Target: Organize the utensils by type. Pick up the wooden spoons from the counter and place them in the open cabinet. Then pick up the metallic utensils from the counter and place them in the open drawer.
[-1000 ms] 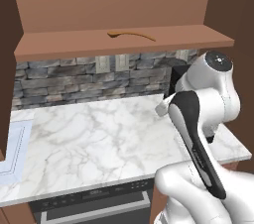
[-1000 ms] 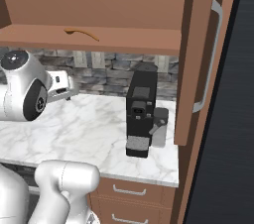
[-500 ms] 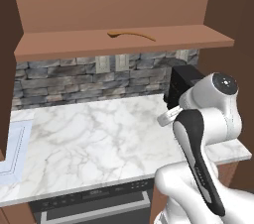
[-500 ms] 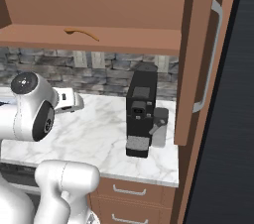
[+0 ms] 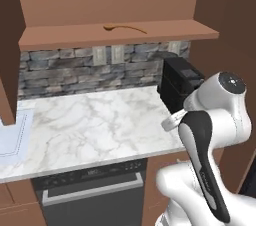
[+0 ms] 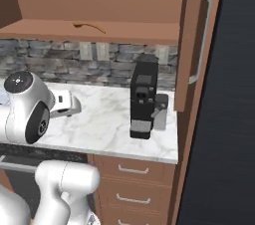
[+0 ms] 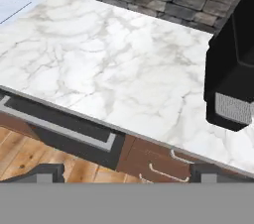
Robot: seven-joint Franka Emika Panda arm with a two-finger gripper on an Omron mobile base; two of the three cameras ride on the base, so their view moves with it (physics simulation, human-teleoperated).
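Left base view: one brown wooden spoon (image 5: pixel 124 28) lies flat on the brown cabinet shelf (image 5: pixel 165 34), near the middle, well above the white marble counter (image 5: pixel 95 125). One black coffee machine (image 5: pixel 180 82) stands at the counter's right end against the grey stone backsplash (image 5: pixel 75 72). One pale sink basin (image 5: pixel 12 137) sits at the far left edge. One dark oven front (image 5: pixel 92 197) lies below the counter's front edge. The marble between sink and machine is bare.

Right base view: the same single spoon (image 6: pixel 88 26) lies on the shelf's left part. One coffee machine (image 6: pixel 143 99) stands near the counter's right edge, just beside the one open brown cabinet door (image 6: pixel 191 45). Three brown drawer fronts (image 6: pixel 132 189), all shut, stack below the counter.

Hand view: the gripper (image 7: pixel 126 172) has its tips spread wide at the bottom corners, nothing between them, looking over the counter's front edge (image 7: pixel 89 119); the coffee machine (image 7: pixel 233 74) is at right.
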